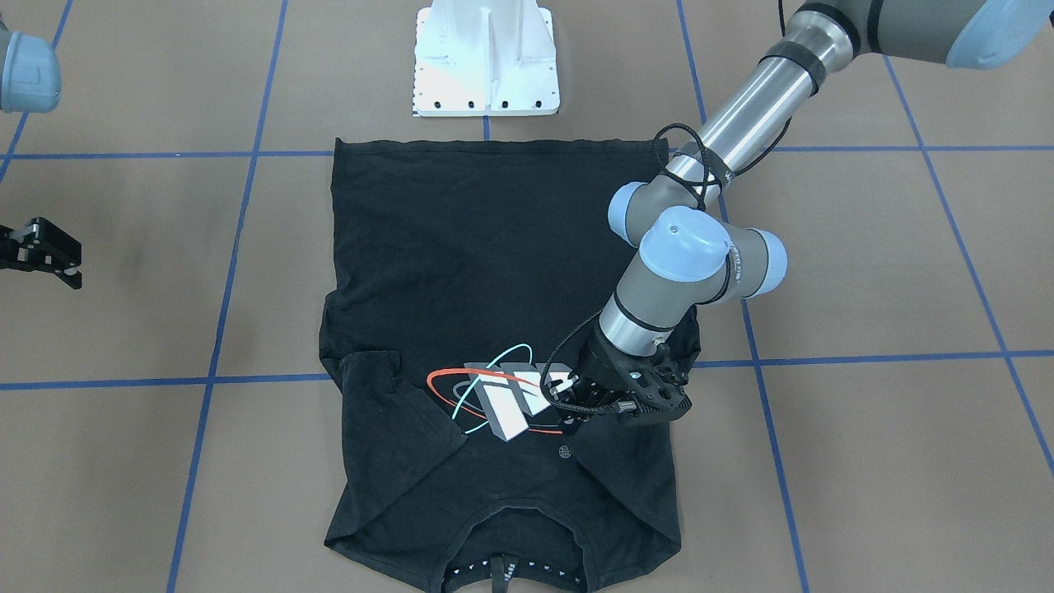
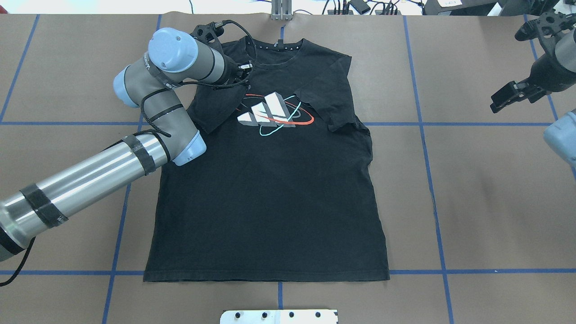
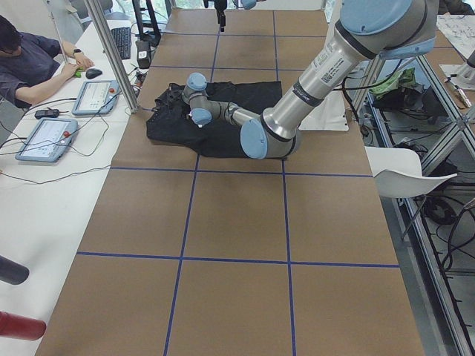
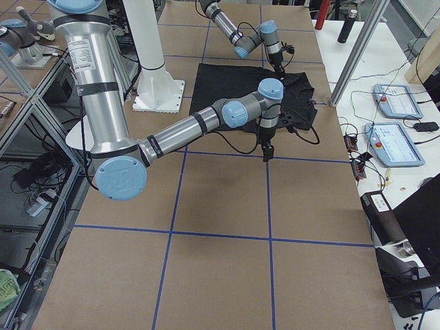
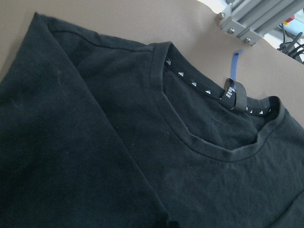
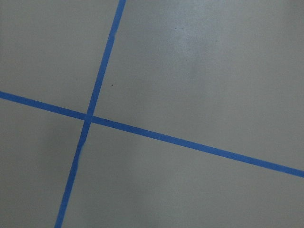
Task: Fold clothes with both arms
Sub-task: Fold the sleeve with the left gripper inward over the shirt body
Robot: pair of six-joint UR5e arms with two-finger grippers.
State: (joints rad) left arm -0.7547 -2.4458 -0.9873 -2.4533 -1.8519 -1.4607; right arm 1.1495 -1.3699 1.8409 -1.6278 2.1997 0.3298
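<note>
One black short-sleeved T-shirt [image 2: 270,193] lies flat on the brown table [image 2: 472,202], hem nearest the white pedestal base [image 1: 486,58] and collar farthest from it. The left black two-finger gripper [image 1: 576,403] sits low over the in-folded sleeve at that far end; whether its fingers grip I cannot tell. The right gripper [image 1: 70,263] hangs well aside of the base, off the cloth, with its fingers apart.

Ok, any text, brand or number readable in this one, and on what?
No text reads clearly.
The T-shirt has a chest graphic: three slanted bars with rings, no letters.
Its collar loop: white print, blurred.
On the left arm, wrist lettering and a sticker: too small.
On the right arm, a sticker: too small.
</note>
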